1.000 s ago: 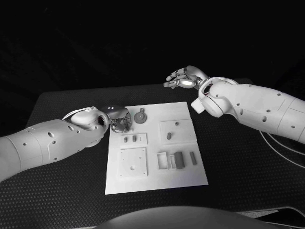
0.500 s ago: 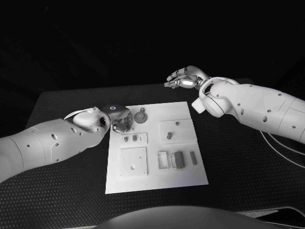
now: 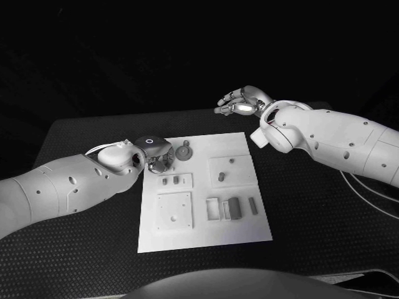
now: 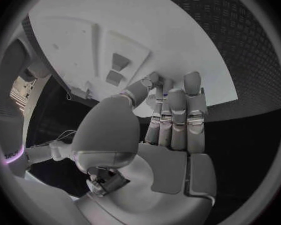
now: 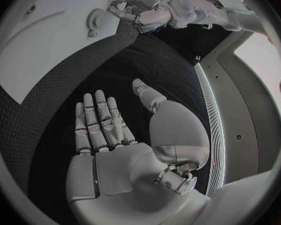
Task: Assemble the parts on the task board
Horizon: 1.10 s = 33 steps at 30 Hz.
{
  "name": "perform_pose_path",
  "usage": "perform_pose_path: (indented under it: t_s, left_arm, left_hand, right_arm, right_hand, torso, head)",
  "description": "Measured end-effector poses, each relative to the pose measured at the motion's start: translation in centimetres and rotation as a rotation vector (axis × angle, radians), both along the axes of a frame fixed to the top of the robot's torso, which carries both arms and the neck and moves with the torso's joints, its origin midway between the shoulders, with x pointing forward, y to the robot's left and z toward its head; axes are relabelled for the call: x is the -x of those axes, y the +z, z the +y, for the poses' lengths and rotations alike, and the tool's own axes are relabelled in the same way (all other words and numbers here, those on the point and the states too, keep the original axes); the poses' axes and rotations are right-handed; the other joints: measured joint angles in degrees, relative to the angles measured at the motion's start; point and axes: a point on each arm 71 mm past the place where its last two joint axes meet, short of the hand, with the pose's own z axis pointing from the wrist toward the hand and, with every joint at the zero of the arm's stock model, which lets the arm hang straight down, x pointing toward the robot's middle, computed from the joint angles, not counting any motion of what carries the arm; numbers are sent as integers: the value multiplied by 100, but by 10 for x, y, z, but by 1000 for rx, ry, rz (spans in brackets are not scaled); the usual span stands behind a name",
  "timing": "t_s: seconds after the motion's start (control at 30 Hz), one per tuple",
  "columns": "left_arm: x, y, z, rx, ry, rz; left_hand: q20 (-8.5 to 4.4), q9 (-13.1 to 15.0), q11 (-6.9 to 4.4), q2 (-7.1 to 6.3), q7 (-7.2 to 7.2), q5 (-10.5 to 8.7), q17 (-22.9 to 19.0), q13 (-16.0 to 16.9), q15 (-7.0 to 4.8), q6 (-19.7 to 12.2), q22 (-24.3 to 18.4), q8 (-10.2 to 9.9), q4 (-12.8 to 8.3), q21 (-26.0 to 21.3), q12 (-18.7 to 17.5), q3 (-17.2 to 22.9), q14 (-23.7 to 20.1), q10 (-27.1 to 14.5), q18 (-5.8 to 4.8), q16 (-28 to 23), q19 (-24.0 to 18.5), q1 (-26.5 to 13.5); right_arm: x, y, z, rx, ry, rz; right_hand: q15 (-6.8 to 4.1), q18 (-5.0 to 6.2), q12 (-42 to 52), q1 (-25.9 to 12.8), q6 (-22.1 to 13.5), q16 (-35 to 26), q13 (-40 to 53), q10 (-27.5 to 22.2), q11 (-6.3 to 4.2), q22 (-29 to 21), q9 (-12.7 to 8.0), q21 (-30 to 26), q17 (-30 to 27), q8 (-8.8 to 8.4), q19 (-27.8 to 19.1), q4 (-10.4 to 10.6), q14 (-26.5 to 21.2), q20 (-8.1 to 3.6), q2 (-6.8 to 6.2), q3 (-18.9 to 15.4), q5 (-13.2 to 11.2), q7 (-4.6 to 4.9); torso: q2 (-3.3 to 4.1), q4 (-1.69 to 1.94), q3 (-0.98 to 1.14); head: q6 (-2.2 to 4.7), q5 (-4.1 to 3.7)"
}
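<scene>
Left robot hand [image 3: 157, 161]: fingers together over task board [image 3: 244, 224] corner, grip unclear. Right robot hand [image 5: 106, 135]: spread, idle. Risk: board nudged.

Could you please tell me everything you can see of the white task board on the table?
The task board is a flat white rectangular plate lying on the black table. Raised square panels and small grey parts sit on it, with a round toothed piece near its far edge. The left hand hovers over its far left corner; contact is unclear.
</scene>
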Motion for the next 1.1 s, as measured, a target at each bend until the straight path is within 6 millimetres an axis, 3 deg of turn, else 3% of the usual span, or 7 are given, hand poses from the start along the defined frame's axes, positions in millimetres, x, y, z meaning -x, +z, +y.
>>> perform_pose_path:
  t_s: [0.3, 0.87, 1.1]
  left_arm:
    - [2, -2, 6, 28, 12, -24]
    - [2, -6, 38, 190, 143, 5]
    - [2, -6, 42, 311, 189, 51]
  left_hand:
    - [-72, 78, -53, 0, -66, 91, 68, 36, -65, 189, 27, 101, -14, -1, 32, 388, 127, 176, -46, 73, 172, 0]
    - [-70, 85, -18, -66, -25, 94, 80, 35, -46, 106, 63, 61, -32, -45, -25, 515, 108, 140, -48, 73, 171, 69]
    - [-70, 88, -18, -42, -25, 94, 80, 35, -41, 106, 72, 61, -32, -45, -47, 515, 104, 138, -49, 73, 171, 75]
  right_arm:
    - [0, 0, 0, 0, 0, 1]
    - [0, -1, -1, 1, -1, 3]
    - [0, -1, -1, 1, -2, 3]
  right_hand:
    - [0, 0, 0, 0, 0, 0, -2, 0, 0, 5, 0, 0, 0, 0, 0, 16, 0, 0, 0, -16, 0, 0]
    - [0, 0, 0, 0, 0, 0, -13, 0, 0, 10, -5, 0, 1, 0, 0, 16, 0, 0, 0, -16, 0, 0]
    - [0, 0, 0, 0, 0, 0, -19, 0, 0, 9, -4, 0, 1, 0, 0, 15, 0, 0, 0, -16, 0, 0]
  torso:
    - [2, -3, 2]
    - [2, 2, -2]
    - [2, 5, -4]
  head:
    - [12, -8]
    - [44, -20]
    - [57, -29]
